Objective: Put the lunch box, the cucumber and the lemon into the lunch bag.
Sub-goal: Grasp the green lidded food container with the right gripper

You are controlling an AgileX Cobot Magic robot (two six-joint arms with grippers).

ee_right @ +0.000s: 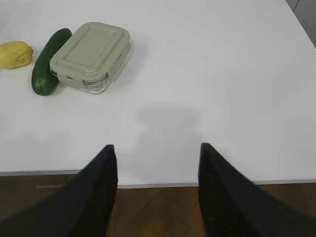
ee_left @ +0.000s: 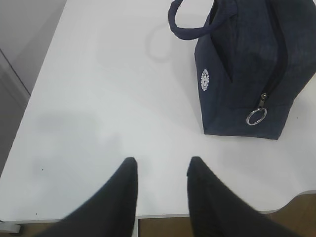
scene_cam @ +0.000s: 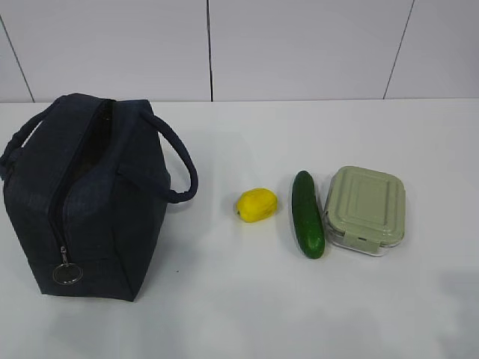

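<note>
White table (scene_cam: pixel 247 314), plain and matte, running back to a pale panelled wall (scene_cam: pixel 299 45).

Far left of everything: lunch bag (scene_cam: pixel 86 198), dark navy fabric, standing upright on its base. Zipper seemingly run down along top and front, mouth gaping a little at the top, likely left open so things can be dropped in from above. Metal ring pull (scene_cam: pixel 66 274) hanging low on the front face, near the base. Two padded loop handles flopped outward, one to each side of the mouth, clear of the opening.

Right of the bag, well apart from it: lemon (scene_cam: pixel 256 204), bright yellow, lying on the table. Further right of the bag, just beside the lemon: cucumber (scene_cam: pixel 307 215), dark green, lying lengthwise toward the camera. Furthest from the bag: lunch box (scene_cam: pixel 365 209), sage-green ribbed lid latched over a clear base, flat on the table, close against the cucumber, possibly touching. All three lined up in a row, none yet in the bag, presumably laid out for easy picking one at a time.

Left gripper (ee_left: pixel 160 168), seen from its wrist: near the table's front edge, short of the bag, fingers partly spread, nothing between them. Right gripper (ee_right: pixel 155 153), seen from its wrist: well apart from the lunch box, fingers spread wider, also empty. Both apparently parked ahead of a first reach.
</note>
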